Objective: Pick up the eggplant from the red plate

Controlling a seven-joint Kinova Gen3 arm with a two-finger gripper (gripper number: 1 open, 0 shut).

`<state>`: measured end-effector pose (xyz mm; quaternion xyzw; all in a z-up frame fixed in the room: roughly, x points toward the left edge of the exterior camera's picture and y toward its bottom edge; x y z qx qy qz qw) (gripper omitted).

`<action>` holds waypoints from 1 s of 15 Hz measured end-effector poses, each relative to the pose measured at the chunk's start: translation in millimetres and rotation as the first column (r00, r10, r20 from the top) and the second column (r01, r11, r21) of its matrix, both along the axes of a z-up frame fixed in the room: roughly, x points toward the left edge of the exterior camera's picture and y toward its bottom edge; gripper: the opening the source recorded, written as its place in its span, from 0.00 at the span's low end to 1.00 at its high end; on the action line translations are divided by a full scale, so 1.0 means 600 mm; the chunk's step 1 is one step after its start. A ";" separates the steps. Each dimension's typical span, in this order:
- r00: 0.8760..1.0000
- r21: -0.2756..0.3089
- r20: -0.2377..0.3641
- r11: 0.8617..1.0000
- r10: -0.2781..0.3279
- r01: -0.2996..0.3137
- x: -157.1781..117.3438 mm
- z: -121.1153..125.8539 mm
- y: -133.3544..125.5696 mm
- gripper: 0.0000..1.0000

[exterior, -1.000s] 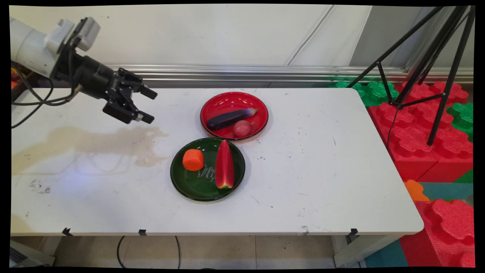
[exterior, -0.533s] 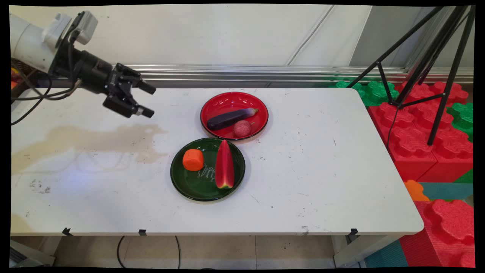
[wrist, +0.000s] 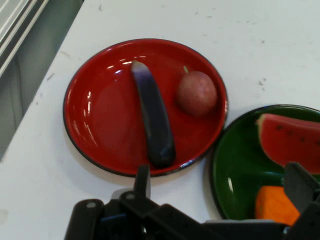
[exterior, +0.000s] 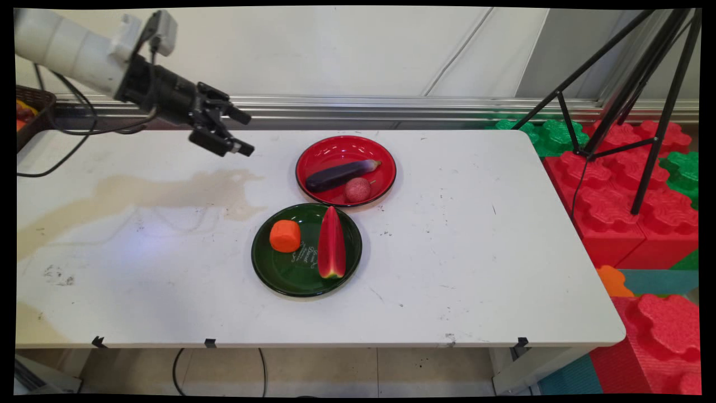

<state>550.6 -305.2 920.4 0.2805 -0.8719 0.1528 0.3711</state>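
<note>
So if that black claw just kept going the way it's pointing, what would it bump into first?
Probably the red plate. The gripper, jaws open and empty, hangs above the table aimed right and down at it; the hand view centres on the plate's eggplant. Depth is uncertain, so it might meet bare table just short.

claw (wrist: 220, 192) open, empty | eggplant (wrist: 152, 119), lychee (wrist: 196, 93) on red plate (wrist: 95, 120)
</note>
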 end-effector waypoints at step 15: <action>0.998 0.033 0.057 0.999 0.002 -0.003 -0.124 -0.131 -0.184 1.00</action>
